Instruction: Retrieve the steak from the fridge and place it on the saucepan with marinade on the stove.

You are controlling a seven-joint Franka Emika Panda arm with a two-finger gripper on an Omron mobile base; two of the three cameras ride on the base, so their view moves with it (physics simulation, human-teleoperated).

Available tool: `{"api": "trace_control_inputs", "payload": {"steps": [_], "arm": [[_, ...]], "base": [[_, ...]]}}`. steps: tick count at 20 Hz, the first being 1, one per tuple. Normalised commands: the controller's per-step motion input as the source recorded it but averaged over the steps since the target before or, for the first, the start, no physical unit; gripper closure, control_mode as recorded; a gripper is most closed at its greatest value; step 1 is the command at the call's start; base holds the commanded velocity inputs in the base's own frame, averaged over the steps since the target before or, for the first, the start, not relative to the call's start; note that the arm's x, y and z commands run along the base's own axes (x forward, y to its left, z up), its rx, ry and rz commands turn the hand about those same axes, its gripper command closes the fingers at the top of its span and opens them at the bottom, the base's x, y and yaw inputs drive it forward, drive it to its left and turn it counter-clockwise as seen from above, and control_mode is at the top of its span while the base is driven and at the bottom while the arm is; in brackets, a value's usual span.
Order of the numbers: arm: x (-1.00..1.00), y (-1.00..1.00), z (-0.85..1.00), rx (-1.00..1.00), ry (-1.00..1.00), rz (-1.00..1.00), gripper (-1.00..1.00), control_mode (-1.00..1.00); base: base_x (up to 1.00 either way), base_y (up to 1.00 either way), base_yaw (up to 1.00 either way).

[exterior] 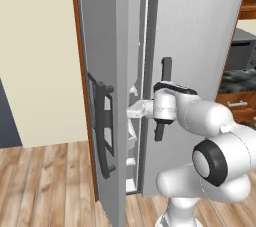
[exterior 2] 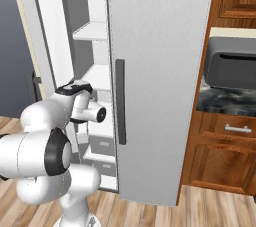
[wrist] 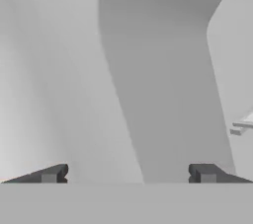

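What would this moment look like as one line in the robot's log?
stage: reaching into fridge | left door: ajar | right door: shut | gripper: open, empty, in the door gap | steak: not seen yet

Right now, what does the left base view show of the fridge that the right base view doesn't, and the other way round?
Left base view: the outer face of the open left door with its dark bar handle, and the hand reaching into the gap between the doors. Right base view: the white shelves and grey bins inside. Both: the fridge, its closed right door's handle, the arm, the toaster oven.
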Motion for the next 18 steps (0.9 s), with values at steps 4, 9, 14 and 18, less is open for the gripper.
{"api": "trace_control_inputs", "payload": {"steps": [4,9,14,18], "arm": [[-0.01,0.99,-0.41,0.05,0.0,0.1,-1.0,-1.0],[-0.02,1.0,-0.54,0.06,0.0,0.12,-1.0,-1.0],[-0.02,0.98,-0.49,0.05,0.0,0.13,-1.0,-1.0],[-0.28,0.16,0.04,0.0,-0.12,0.01,-1.0,-1.0]], "base": [[0.0,0.0,0.0],[0.0,0.0,0.0],[0.0,0.0,0.0],[0.0,0.0,0.0]]}}
